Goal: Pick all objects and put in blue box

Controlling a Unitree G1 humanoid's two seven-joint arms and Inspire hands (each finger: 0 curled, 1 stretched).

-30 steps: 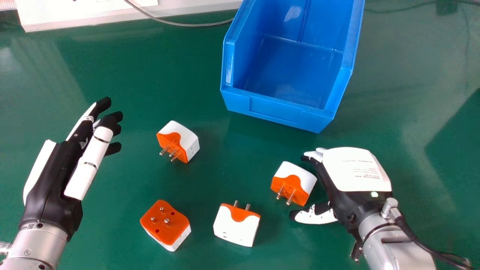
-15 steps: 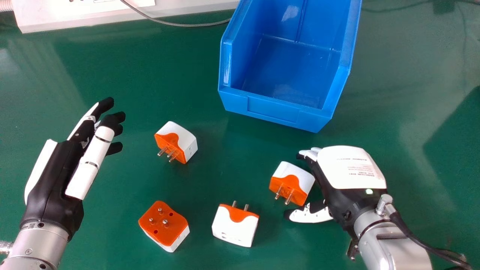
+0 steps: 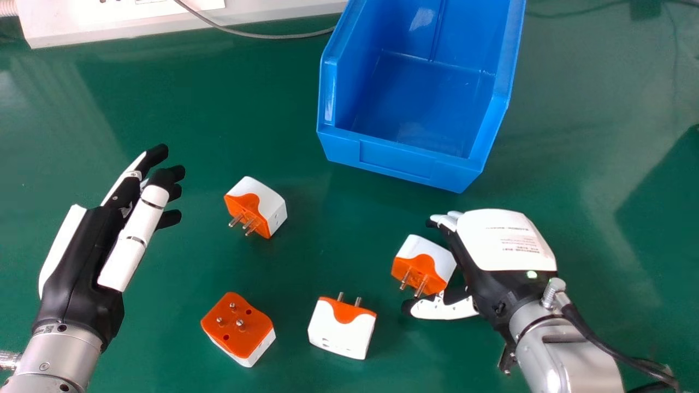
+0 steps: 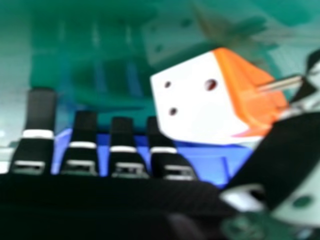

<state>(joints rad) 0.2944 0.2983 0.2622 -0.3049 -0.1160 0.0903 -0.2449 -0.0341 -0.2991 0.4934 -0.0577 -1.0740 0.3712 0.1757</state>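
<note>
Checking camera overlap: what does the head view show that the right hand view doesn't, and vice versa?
Head view: left hand, three white-and-orange plastic plug adapters.
Right hand view: three round holes in the fourth adapter's white face.
Both: that fourth adapter beside the right hand, that hand, blue plastic box, green tabletop.

The right hand [image 3: 494, 267] has edged closer to the rightmost adapter [image 3: 428, 259].

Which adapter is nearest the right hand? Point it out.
The adapter farthest right in the head view, between thumb and fingers of the right hand; the other three adapters lie clear of it.
</note>
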